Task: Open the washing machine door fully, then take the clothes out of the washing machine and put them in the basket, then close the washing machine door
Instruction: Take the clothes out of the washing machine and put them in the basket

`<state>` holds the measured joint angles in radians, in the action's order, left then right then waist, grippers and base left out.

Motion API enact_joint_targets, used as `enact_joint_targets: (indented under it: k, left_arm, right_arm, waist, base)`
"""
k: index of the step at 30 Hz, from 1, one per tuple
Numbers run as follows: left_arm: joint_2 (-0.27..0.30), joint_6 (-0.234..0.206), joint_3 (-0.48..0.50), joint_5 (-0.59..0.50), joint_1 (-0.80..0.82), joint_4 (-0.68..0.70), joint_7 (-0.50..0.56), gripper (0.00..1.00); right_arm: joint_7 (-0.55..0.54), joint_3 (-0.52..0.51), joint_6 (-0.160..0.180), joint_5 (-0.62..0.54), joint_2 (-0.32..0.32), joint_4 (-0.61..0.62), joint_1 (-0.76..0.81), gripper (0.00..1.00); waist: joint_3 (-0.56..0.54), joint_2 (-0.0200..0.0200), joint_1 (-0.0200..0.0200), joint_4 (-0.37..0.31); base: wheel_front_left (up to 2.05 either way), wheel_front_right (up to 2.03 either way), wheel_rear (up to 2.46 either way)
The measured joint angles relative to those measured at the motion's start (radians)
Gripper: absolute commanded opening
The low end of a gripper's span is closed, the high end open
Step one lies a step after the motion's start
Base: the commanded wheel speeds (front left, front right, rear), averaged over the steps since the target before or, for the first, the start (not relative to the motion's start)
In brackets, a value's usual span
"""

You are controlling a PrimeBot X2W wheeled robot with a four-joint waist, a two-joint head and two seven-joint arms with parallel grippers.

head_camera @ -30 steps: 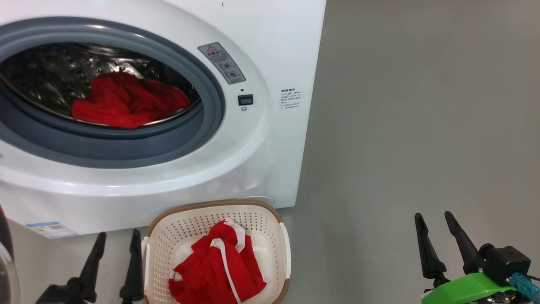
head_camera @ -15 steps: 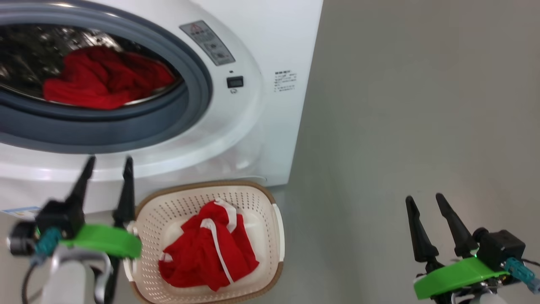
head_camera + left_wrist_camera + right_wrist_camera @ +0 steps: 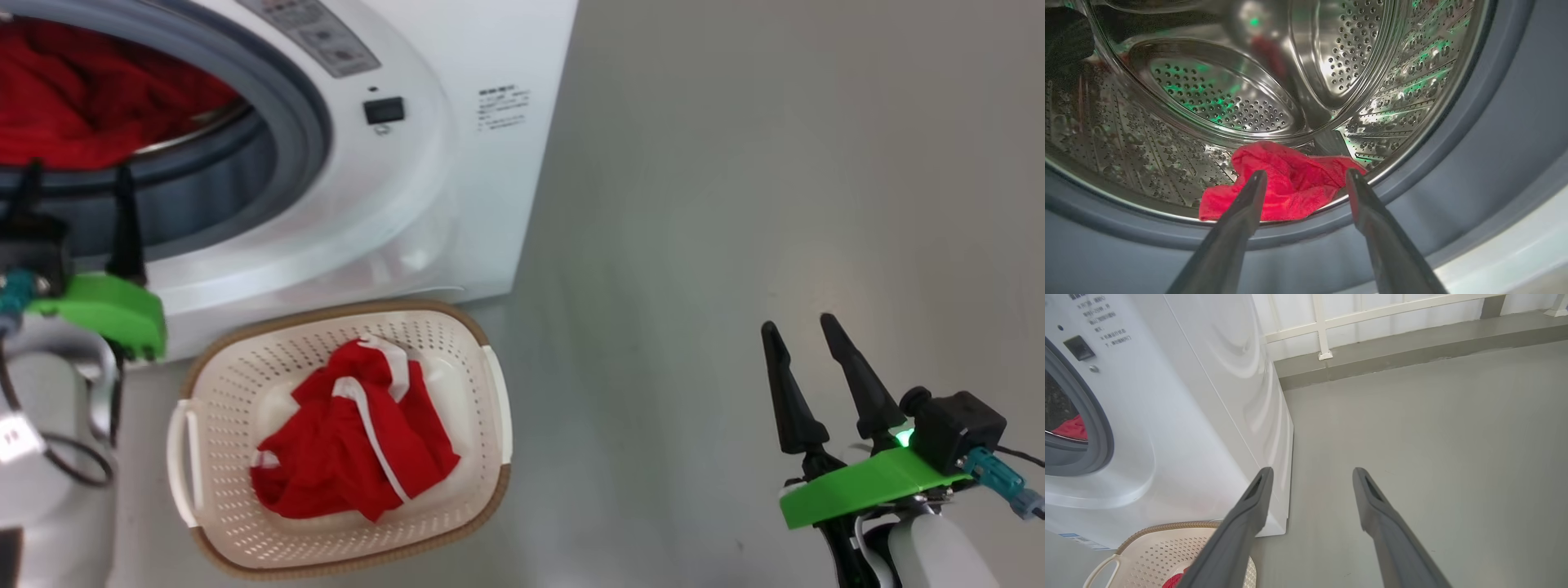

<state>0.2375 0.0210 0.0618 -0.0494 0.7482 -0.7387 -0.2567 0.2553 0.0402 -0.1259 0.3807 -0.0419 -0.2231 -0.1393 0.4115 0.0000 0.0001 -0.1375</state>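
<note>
1. Left gripper (image 3: 1306, 174), fingers (image 3: 1241, 222) wide and empty, at the washing machine (image 3: 408, 212) mouth; red clothes (image 3: 1290, 194) lie in the drum (image 3: 1216, 102) beyond.
2. Right gripper (image 3: 798, 323), wide and empty, right of the basket (image 3: 492, 392) holding a red garment (image 3: 343, 445).

The drum (image 3: 1229, 102) gleams across the upper frame, polished perforated steel, mirror-bright. Around it sits a matt grey rubber ring (image 3: 1494, 122). The red clothes (image 3: 1286, 188) at centre are soft, nubbly cloth. Upper left, the washing machine (image 3: 457, 163) shell is glossy, smooth white. Lower left, the basket (image 3: 237, 384) is cream perforated plastic with a brown woven-look rim. The floor (image 3: 735, 204) is smooth, dull grey.
</note>
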Motion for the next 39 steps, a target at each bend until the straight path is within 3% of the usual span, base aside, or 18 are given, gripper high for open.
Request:
enact_joint_targets:
  k: [8,19,29,38,39]
  left_arm:
    - [0.061,-0.059,-0.03,-0.032,0.199,-0.184,0.0,1.0]
    - [0.153,-0.092,-0.041,-0.045,0.373,-0.37,0.0,1.0]
    - [0.202,-0.095,-0.048,-0.044,0.458,-0.526,0.008,1.0]
    - [0.221,-0.096,-0.062,-0.04,0.484,-0.556,0.08,1.0]
    - [0.221,-0.096,-0.063,-0.039,0.485,-0.557,0.081,0.84]
  right_arm:
    - [0.0,0.012,0.0,0.007,0.0,0.009,-0.02,1.0]
    - [0.0,0.041,0.0,0.027,0.0,0.024,-0.055,1.0]
    - [0.0,0.053,0.0,0.033,0.0,0.034,-0.073,1.0]
    - [0.0,0.066,0.0,0.034,0.0,0.04,-0.085,1.0]
    - [0.0,0.066,0.0,0.034,0.0,0.042,-0.09,1.0]
  waist:
    - [0.071,0.0,0.0,-0.041]
    - [0.14,0.0,0.0,-0.098]
    - [0.191,0.0,0.0,-0.14]
    - [0.198,0.0,0.0,-0.149]
    - [0.198,0.0,0.0,-0.149]
  base:
    - [0.0,0.0,0.0]
    - [0.0,0.0,0.0]
    - [0.0,0.0,0.0]
    - [0.0,0.0,0.0]
    - [0.0,0.0,0.0]
